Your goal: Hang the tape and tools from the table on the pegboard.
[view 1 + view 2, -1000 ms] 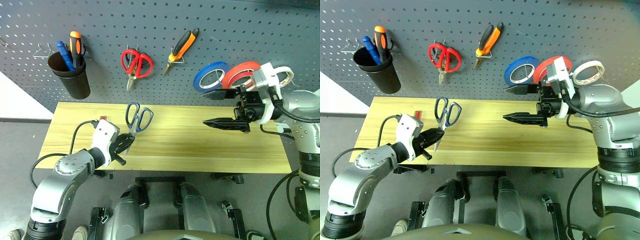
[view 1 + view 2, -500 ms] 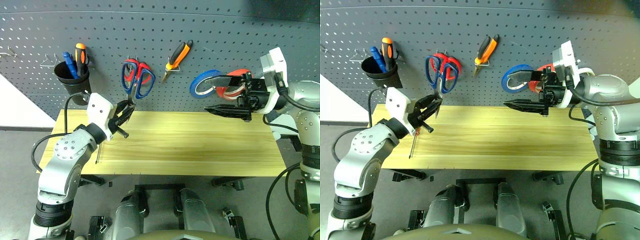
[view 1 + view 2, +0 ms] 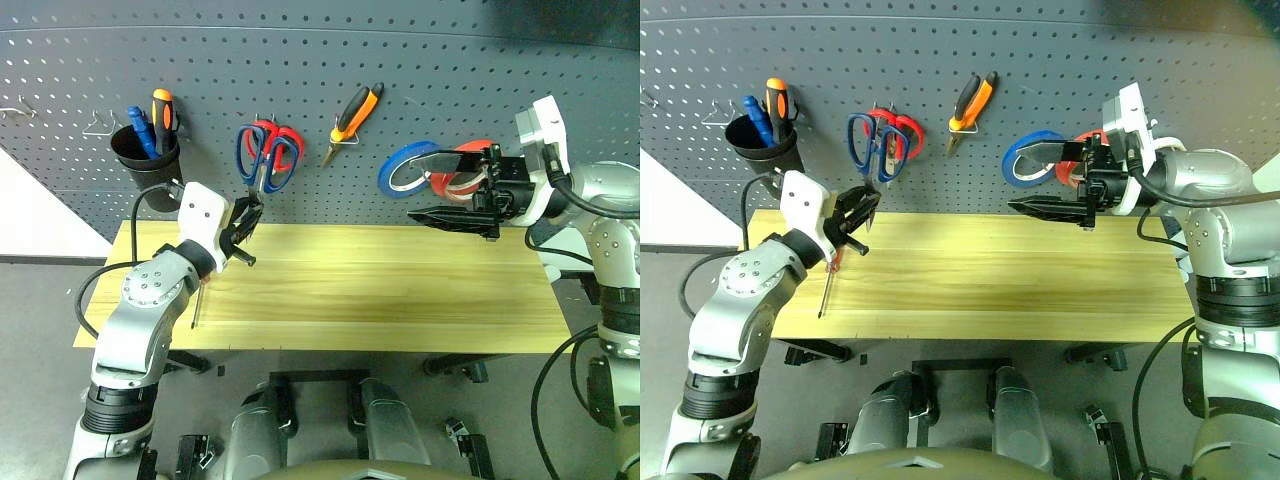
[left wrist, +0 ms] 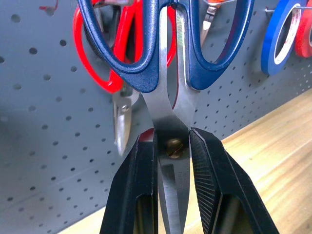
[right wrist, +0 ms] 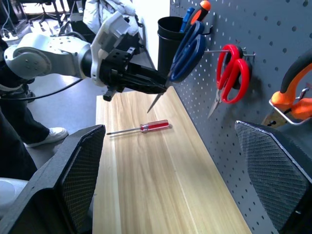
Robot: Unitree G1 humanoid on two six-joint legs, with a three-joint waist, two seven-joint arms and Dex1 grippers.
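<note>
From my left eye, my left gripper [image 3: 243,222] was squeezed tight on the blades of the dark blue scissors [image 3: 262,157]. I held them up above the table [image 3: 380,290], with the handles on top, right in front of the red scissors [image 3: 287,140] on the pegboard [image 3: 320,80]. My right gripper [image 3: 447,186] was wide open and held nothing. It pointed sideways in front of the blue roll [image 3: 402,168] and the red-orange roll [image 3: 462,178]. The orange-and-black pliers [image 3: 354,110] hung on a hook. A black cup [image 3: 148,160] on the board held a blue and an orange screwdriver.

From my right eye, the red screwdriver [image 3: 830,279] lay flat on the table, just under my left arm.

From my left wrist, my two black fingers [image 4: 209,185] were pinched on the scissors by the little screw. The blue handles stood in front of the red scissors. I could not tell if they touched a hook.

From my right wrist, my two fingers [image 5: 80,165] stood far apart with nothing between them. I could see my left gripper holding the blue scissors up near the board, and the red screwdriver on the wood below it.
</note>
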